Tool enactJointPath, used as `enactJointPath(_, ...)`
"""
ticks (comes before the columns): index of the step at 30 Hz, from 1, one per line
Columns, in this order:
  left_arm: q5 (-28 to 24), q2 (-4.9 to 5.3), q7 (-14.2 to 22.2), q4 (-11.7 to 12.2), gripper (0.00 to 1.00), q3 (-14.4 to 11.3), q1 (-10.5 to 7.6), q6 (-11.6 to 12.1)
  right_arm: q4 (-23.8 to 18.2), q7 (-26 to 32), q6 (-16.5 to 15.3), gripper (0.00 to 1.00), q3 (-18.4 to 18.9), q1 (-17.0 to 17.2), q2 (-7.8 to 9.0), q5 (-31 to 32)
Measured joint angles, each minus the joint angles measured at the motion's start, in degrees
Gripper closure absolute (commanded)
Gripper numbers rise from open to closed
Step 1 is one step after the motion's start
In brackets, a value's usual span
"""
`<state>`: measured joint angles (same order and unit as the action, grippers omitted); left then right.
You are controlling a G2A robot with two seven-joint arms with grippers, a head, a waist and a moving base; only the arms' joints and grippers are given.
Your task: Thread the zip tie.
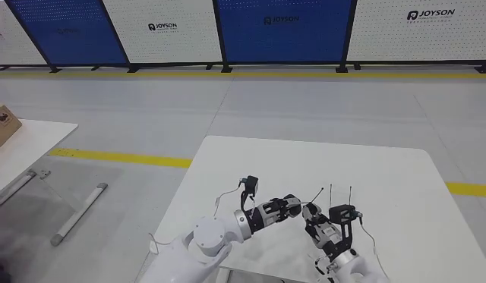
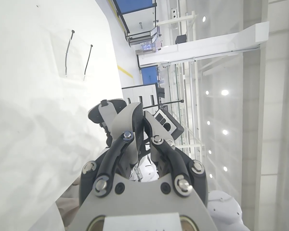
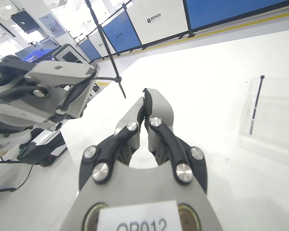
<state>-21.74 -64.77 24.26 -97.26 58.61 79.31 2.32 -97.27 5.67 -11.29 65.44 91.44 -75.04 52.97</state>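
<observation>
Black zip tie [image 3: 118, 79] in left end effector [image 3: 92, 76] above table [image 3: 207, 73]

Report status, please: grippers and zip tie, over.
Left gripper shut on zip tie. Right gripper shut, empty. Strap seems through its head. Spare zip ties standing apart.

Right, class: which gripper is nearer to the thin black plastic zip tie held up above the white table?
Left. The left gripper is shut on the black zip tie itself. The right gripper, also shut, sits just beside its short dangling end without touching it.
</observation>
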Motion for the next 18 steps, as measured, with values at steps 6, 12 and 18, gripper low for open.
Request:
enactJointPath(6,0.29,-0.08,-0.18,0.37,1.0,-0.14,-0.43,-0.28,-0.06,-0.15,-0.61,0.76,0.0,-0.24,0.08,-0.57)
enactJointPath(12,0.52,-0.17,-0.09,0.69,1.0,-0.48,-0.78,-0.42,-0.63,-0.88,-0.87,0.71,0.32,0.12,0.21,-0.73)
enactJointPath(18,0.59,-0.22,-0.17,1.06,1.0,-0.54,-0.94,-0.39,-1.0,-1.43,-0.96,0.73,0.37,0.37,0.32,-0.6)
